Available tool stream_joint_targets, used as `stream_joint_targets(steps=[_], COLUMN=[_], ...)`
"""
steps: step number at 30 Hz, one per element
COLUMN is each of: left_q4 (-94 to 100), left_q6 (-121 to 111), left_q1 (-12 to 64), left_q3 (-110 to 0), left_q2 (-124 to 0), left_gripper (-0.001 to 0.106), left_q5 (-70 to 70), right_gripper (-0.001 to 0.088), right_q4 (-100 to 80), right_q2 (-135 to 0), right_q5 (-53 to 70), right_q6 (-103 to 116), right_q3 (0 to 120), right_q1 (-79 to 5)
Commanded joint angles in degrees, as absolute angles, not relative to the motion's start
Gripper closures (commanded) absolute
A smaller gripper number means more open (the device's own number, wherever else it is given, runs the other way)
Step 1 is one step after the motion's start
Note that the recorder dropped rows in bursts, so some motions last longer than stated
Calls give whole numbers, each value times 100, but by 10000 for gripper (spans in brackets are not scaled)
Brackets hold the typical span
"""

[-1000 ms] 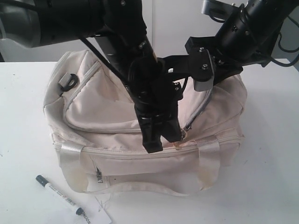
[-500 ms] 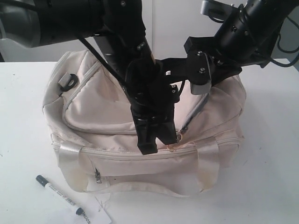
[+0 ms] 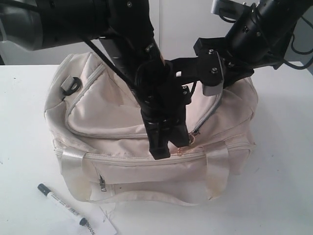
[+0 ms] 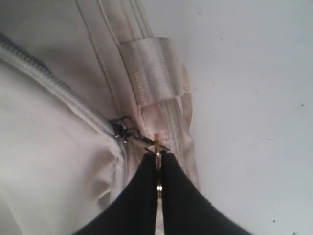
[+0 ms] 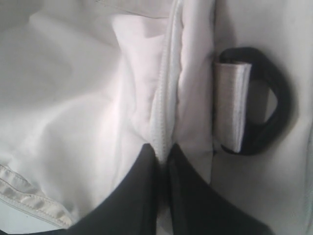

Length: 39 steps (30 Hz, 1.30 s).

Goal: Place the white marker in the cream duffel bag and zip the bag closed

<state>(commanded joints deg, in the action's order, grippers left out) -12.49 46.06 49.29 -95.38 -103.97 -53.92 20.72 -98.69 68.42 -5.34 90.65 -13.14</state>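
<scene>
The white marker (image 3: 62, 204) lies on the table in front of the cream duffel bag (image 3: 102, 112), near its left front corner, outside the bag. My left gripper (image 3: 168, 147) (image 4: 158, 154) is shut on the gold zipper pull (image 4: 157, 144) at the bag's front right, by a shiny strap (image 4: 154, 68). The zipper slider (image 4: 120, 129) sits just beside the fingertips. My right gripper (image 3: 182, 68) (image 5: 162, 152) is shut on the bag's zipper edge (image 5: 164, 98) on top, next to a black end ring (image 5: 274, 98). The left arm partly hides it in the exterior view.
A flat white paper tag (image 3: 100, 225) with black letters lies by the marker's near end. Another black ring (image 3: 72, 85) sits on the bag's left end. The left arm reaches over the bag's middle, the right arm over its back right. White table (image 3: 283, 171) surrounds the bag.
The left gripper shifted slightly left with the pull, then came back right; the bag's top fabric moved with it. The marker has stayed put.
</scene>
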Motion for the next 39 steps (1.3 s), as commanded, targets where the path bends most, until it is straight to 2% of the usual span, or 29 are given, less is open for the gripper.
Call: stream_joint_targets(steps=[11,13,17,21,29,39], left_q4=[-1097,-1097,-1097,-1097,-1097,-1204], left_q6=[4641,4641,4641,4641,4008,3067], left_q1=[4929,4929,4929,4929,4929,4929], left_q3=[-9538,-9538,-9538,-9538,-9538,-9538], left_q2=[-10397,-10397,-10397,-10397,-10359,-10095], left_gripper=[1040,975,747,628,619,619], left_q5=[-4885,-4885,-4921,-4954,-5000,-5766], right_gripper=[868,868,868,868,868,868], right_q4=[2072,2072,2072,2072,2072,2072], right_q2=[-9869,-9869,-9869,-9869,-9869,-9869], right_q5=[6842,6842,6842,6842,6842,6806], right_q6=[-599,-599,-599,-599,-624,-624], right_q3=[9065,9065,9065,9065,9065,9065], right_q1=[-1314,-1314,-1314,-1314,-1314,-1314])
